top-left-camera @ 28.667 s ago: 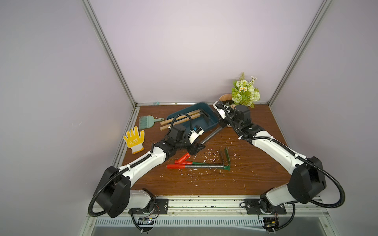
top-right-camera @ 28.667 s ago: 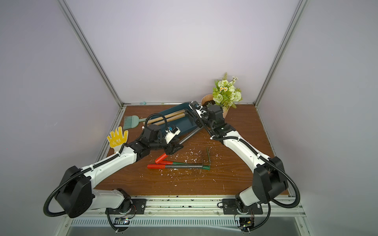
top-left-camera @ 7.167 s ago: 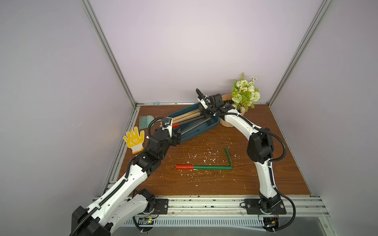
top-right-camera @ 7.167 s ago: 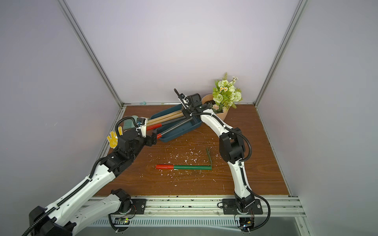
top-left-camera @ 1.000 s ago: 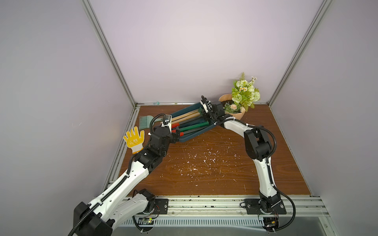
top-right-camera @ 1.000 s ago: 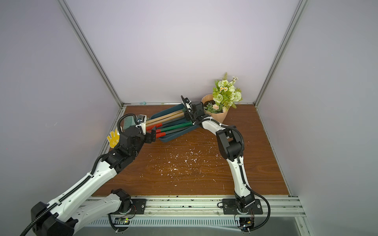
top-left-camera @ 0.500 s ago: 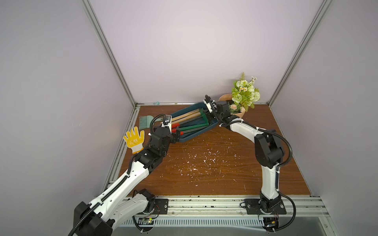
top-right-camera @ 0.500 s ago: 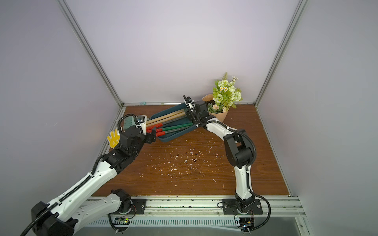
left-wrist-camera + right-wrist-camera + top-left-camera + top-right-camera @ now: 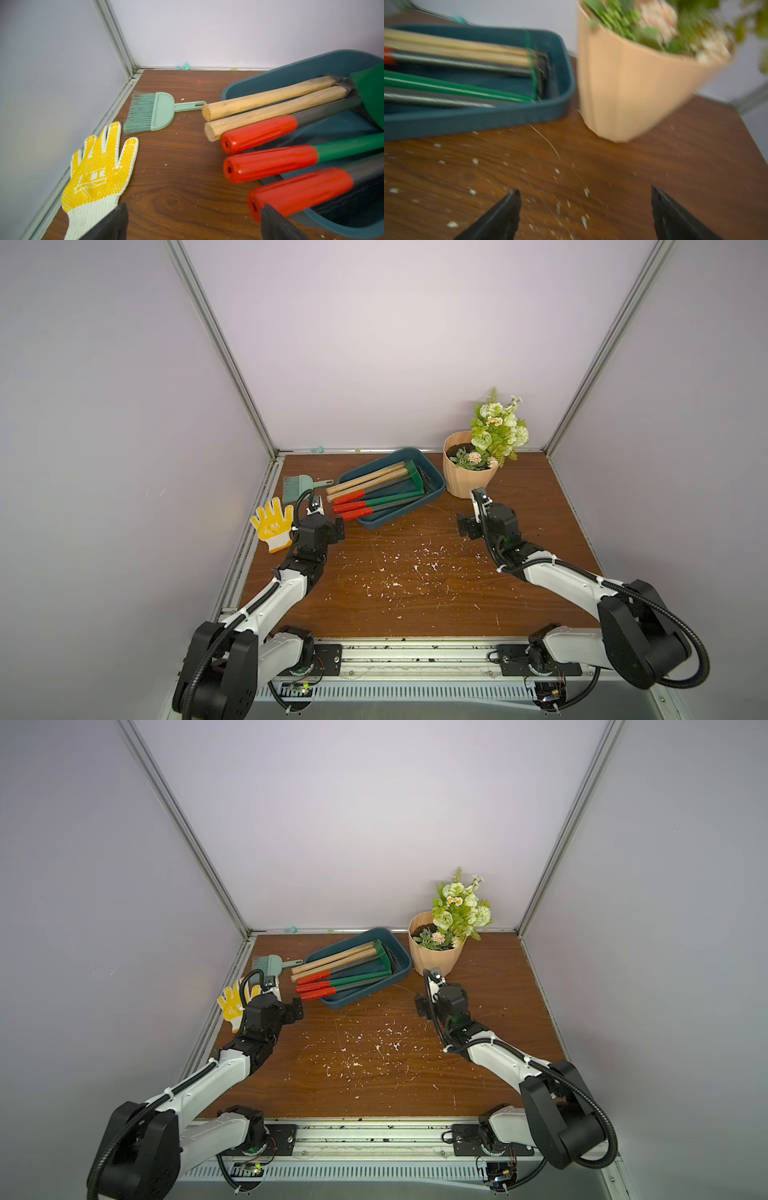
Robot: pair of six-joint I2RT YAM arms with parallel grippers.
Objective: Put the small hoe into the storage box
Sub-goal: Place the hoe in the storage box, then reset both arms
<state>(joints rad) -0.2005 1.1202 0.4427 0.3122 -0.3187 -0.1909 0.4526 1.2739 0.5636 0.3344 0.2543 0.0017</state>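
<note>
Fingers of the left tool [image 9: 194,211] stand wide apart with nothing between them. The right tool [image 9: 585,190] is just as wide and just as empty, with only bare table [image 9: 415,597] beneath it.

Read a top view as a clock face with twelve at the back wall. The left tool sits at about nine o'clock of the table and the right tool at about three, well apart. From the left tool the storage box [image 9: 395,519] lies near, at two o'clock, and one red grip ends just beside one of its fingers. From the right tool the box is at ten o'clock and the peach flowerpot [image 9: 465,483] at twelve, near but apart.

The small hoe [image 9: 392,501], with green shaft and red grip, lies in the box among four other long tools. Its green blade is at the far end and its grip overhangs the near-left rim.

I judge the placing done, so the step in hand is drawing clear. To do it well, pull each arm slowly toward six o'clock with the jaws wide. The left must not clip the overhanging grips, which could lever the hoe out, and the right must not swing toward the flowerpot. The glove [image 9: 272,522] at the left tool's nine o'clock and the brush [image 9: 299,485] at eleven need no touching.
</note>
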